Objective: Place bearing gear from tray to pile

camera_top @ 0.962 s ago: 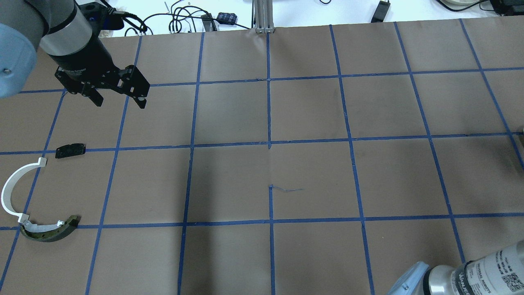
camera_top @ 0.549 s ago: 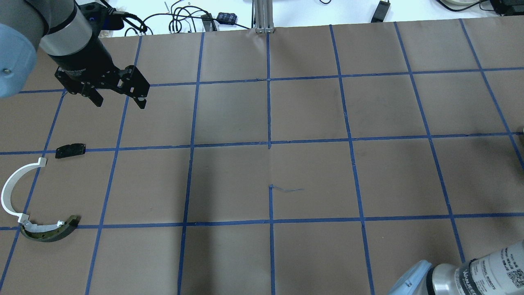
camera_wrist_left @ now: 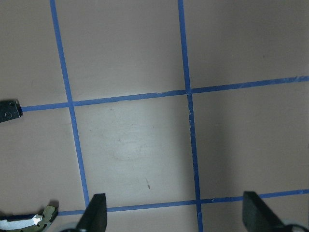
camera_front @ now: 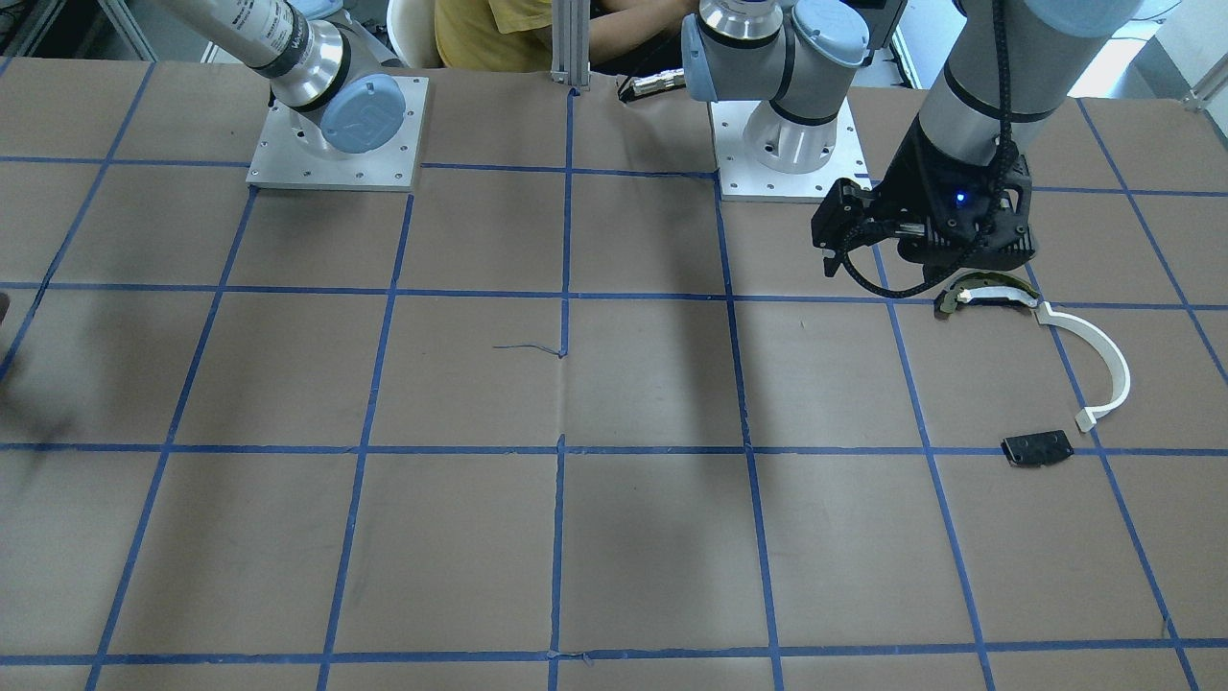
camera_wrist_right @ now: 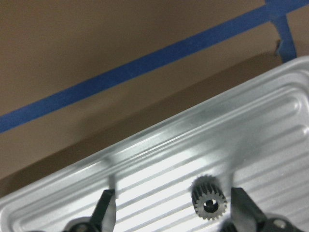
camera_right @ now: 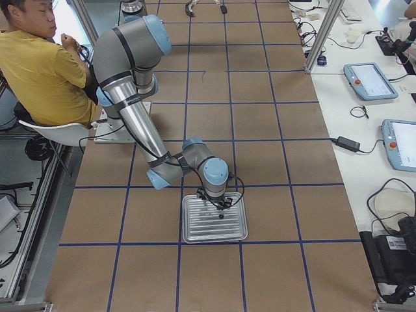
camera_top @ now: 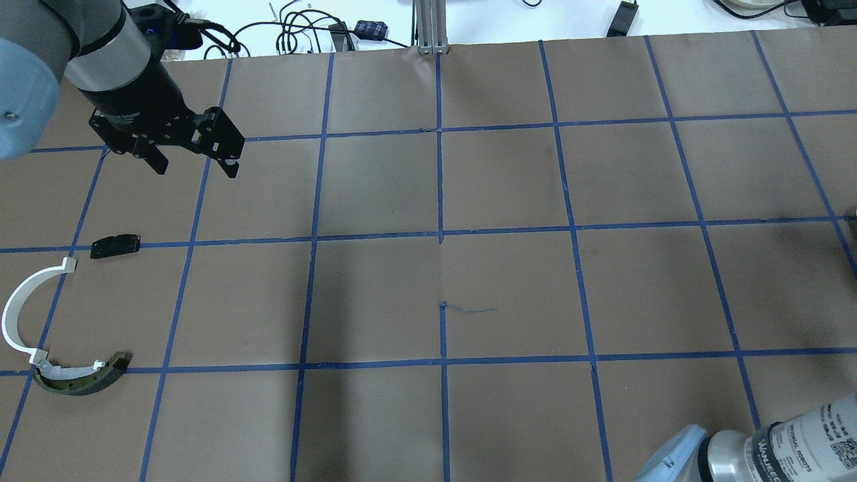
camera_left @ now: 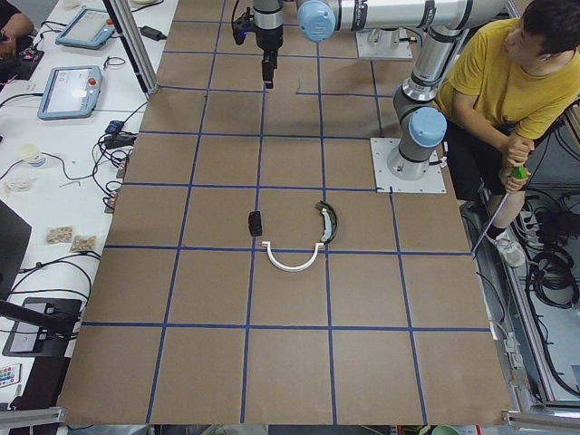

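Note:
The bearing gear (camera_wrist_right: 208, 197), a tiny black toothed ring, lies on the ribbed metal tray (camera_wrist_right: 270, 125). My right gripper (camera_wrist_right: 175, 212) is open just above the tray, with the gear between its fingers, closer to one of them. In the exterior right view the tray (camera_right: 195, 227) sits under the right gripper (camera_right: 218, 207). The pile is a white curved strip (camera_top: 27, 308), a dark yellowish-edged piece (camera_top: 84, 378) and a flat black plate (camera_top: 115, 246). My left gripper (camera_top: 195, 166) is open and empty, held above the table beyond the pile.
A person in a yellow shirt (camera_right: 39, 71) sits behind the robot bases (camera_front: 336, 125). An aluminium post (camera_top: 432, 27) and cables stand at the table's far edge. Tablets (camera_right: 370, 78) lie on the side bench.
The right arm's link at the overhead view's lower right edge has shifted slightly to the right. The left gripper and the pile have not moved.

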You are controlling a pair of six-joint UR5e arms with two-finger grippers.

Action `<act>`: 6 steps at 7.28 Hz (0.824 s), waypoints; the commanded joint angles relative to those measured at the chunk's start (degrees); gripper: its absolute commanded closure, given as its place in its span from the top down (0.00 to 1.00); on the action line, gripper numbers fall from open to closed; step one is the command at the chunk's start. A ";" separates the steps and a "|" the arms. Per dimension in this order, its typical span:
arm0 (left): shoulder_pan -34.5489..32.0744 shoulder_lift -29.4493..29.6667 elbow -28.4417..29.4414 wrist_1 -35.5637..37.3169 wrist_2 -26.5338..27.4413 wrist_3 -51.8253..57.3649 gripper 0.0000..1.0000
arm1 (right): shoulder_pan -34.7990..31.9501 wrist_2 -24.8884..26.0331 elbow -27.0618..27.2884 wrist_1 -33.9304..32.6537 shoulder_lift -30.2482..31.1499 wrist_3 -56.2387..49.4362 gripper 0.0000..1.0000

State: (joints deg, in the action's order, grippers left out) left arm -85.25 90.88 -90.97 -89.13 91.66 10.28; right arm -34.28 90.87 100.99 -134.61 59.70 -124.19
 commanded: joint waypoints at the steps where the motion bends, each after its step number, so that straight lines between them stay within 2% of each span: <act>1: 0.00 0.00 0.00 0.01 0.01 0.00 1.00 | -0.08 -0.08 0.00 -0.83 -0.11 -0.97 0.83; 4: 0.00 0.00 0.00 -0.08 0.01 0.00 1.00 | -0.09 -0.17 0.00 -0.91 -0.19 -0.79 0.70; 6: 0.52 -0.17 0.26 0.62 -0.08 0.00 1.00 | -0.09 -1.23 0.00 -0.92 -0.11 -0.71 0.55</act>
State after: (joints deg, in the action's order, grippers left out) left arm -85.13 90.83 -90.90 -89.00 91.65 10.28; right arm -34.36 90.02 100.99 -135.56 59.52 -124.97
